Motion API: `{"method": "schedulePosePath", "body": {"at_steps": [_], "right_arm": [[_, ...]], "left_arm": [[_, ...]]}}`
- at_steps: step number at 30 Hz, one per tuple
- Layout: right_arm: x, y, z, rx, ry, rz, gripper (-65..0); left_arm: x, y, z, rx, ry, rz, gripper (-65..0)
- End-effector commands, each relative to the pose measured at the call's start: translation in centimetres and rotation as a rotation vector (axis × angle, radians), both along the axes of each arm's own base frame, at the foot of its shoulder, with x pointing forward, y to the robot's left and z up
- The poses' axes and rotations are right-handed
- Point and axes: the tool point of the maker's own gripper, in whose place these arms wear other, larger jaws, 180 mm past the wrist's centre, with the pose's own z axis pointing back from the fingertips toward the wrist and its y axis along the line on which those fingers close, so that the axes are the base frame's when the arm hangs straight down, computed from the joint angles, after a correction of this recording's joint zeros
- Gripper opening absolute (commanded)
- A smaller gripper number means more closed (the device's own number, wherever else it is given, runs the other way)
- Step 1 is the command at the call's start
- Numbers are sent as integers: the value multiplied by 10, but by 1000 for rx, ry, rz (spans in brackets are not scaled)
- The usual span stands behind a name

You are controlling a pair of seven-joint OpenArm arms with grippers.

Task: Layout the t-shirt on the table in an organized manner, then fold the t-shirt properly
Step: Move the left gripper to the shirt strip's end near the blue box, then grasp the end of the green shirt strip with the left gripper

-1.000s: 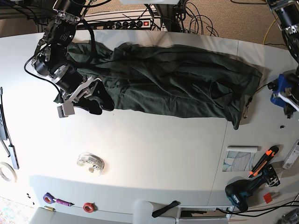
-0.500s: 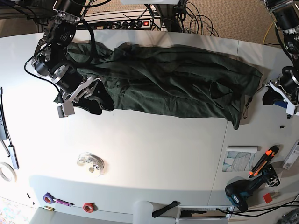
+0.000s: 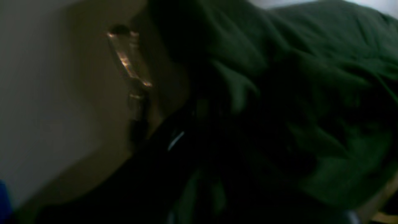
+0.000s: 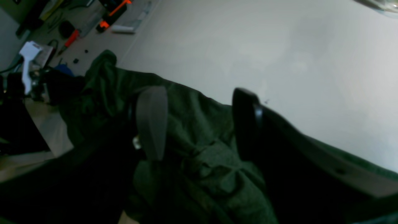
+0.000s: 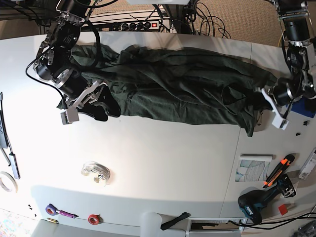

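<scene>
Left fingers (image 5: 260, 98) (closed) reached the t-shirt (image 5: 182, 86); right fingers (image 5: 101, 101) stay spread.

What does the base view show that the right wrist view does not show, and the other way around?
Only the base view shows the whole rumpled t-shirt spread lengthwise and the clear tape dispenser.
Only the right wrist view shows closely the right pincer, its two fingers standing apart over bunched cloth.
Both show the green t-shirt, the white table and the orange cutter.
</scene>
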Motion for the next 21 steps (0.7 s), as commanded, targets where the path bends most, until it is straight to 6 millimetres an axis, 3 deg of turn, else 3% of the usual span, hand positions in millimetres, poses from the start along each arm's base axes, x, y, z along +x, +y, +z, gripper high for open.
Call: {"method": "schedulePosePath", "body": {"at_steps": [1,7,10,21], "right_arm": [[5,0,16,13,-57,3,-320],[5,0,16,13,-57,3,-320],[5,0,16,13,-57,3,-320],[5,0,15,13,-56,3,-320]], "left_arm": [[16,10,16,34,-63,16,-650],[27,63,5,298,-63,197,-650],[31,77,8,346,-84,259,-650],[67,74,45,270,-219,302,-650]]}}
